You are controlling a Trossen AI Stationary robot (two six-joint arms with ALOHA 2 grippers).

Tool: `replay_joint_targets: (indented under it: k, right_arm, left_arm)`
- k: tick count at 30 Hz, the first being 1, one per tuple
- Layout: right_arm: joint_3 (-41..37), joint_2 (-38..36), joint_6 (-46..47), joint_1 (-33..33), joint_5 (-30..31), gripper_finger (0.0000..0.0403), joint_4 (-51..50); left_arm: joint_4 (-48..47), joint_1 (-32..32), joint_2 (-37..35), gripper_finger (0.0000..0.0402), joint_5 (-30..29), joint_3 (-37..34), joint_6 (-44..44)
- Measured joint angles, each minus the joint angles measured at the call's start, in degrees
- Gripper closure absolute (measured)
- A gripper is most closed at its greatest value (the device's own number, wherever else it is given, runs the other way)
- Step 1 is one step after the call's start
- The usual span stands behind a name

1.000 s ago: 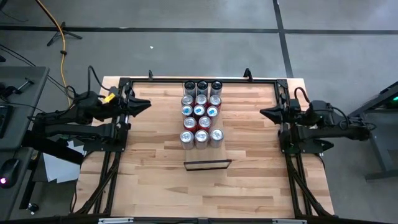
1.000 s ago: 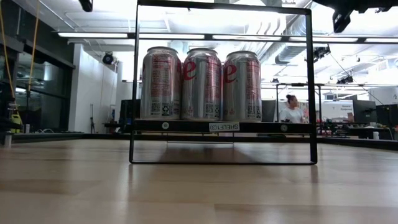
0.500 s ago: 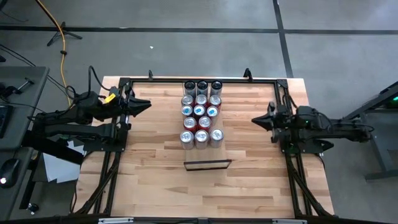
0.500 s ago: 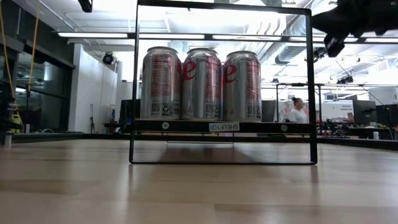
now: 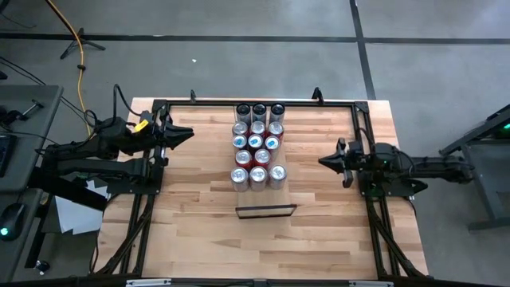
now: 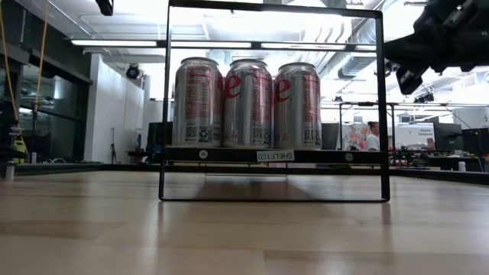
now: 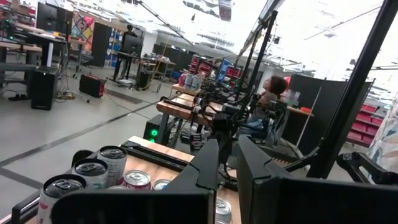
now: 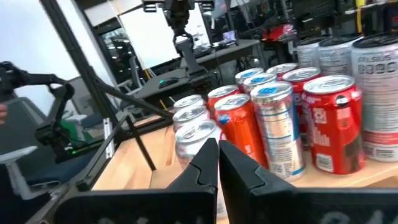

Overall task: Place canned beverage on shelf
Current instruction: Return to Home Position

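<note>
Clock read on the overhead view, 12 at the desk's far edge.

- Cans [image 5: 256,143]: packed block at desk centre, three across, about five rows running 12 to 6. Black tops at the 12 end, then silver, blue and red tops, with a silver row at the 6 end.
- Level view: the three nearest cans [image 6: 247,103] stand upright, side by side and touching, on the shelf [image 6: 221,155], inside its black frame.
- Desk [image 5: 199,207]: no loose can seen anywhere around the block.
- Left tool [image 5: 190,133]: at the 9 to 10 edge, well apart from the cans and pointing toward them. Its fingers [image 7: 208,168] are parted by a narrow gap; it is released and holds nothing.
- Right tool [image 5: 322,162]: at 3, near the desk's edge rail and well apart from the cans. Its fingers [image 8: 205,165] are clenched almost together, with nothing between them.

Judgement: stocking looks complete, with every visible can on the shelf and both tools empty. All that seems left is parking. The right arm's pose does not mirror the left's, so I judge it is not quite at rest.
</note>
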Motion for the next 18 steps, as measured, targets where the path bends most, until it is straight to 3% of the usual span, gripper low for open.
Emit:
replay_joint_targets:
  k: [11,18]
  right_arm:
    - [-6.58,-6.85,2.98,0.00,-0.92,0.0403,1.95]
    - [-6.54,-8.22,0.29,0.02,1.14,0.0403,-0.34]
  left_arm:
    - [-0.02,0.00,-0.01,0.0399,-0.07,-0.04,0.00]
    - [-0.04,0.00,0.01,0.0399,-0.07,-0.04,0.00]
